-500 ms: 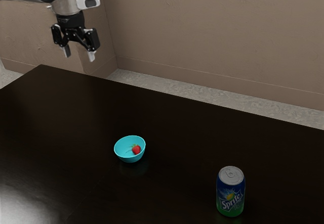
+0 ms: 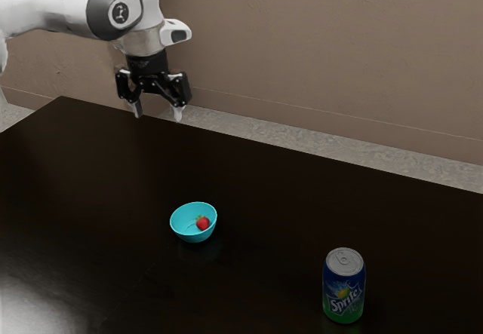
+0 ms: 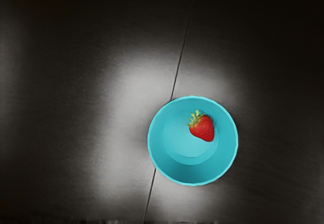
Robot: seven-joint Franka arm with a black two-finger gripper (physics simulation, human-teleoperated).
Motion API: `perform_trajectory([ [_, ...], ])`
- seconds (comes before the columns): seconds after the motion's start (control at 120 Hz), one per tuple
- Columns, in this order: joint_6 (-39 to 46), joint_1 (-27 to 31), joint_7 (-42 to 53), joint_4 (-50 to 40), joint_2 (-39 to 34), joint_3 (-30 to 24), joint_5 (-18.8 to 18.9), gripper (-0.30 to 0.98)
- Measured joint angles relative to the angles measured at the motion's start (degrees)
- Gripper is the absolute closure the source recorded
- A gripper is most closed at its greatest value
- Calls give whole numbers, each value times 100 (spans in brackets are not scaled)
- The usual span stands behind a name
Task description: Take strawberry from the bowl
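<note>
Hovering gripper [image 2: 158,113]: empty, fingers spread, high above the table [image 2: 302,198].
Strawberry [image 2: 203,223]: inside the bowl [image 2: 191,237], in from the table's far edge.
Way across: down and toward the exterior view's right (how deep a drop, I can't fairly judge).

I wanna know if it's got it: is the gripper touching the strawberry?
Apart. The exterior view shows the gripper high above the strawberry.
</note>
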Motion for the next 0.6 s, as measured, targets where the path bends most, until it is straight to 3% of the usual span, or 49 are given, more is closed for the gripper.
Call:
perform_trajectory([
  [0.3, 1525, -410, -2151, -1254, 626, 5, -108, 2],
  [0.6, 3070, -431, -3310, -2335, 603, 19, -117, 3],
])
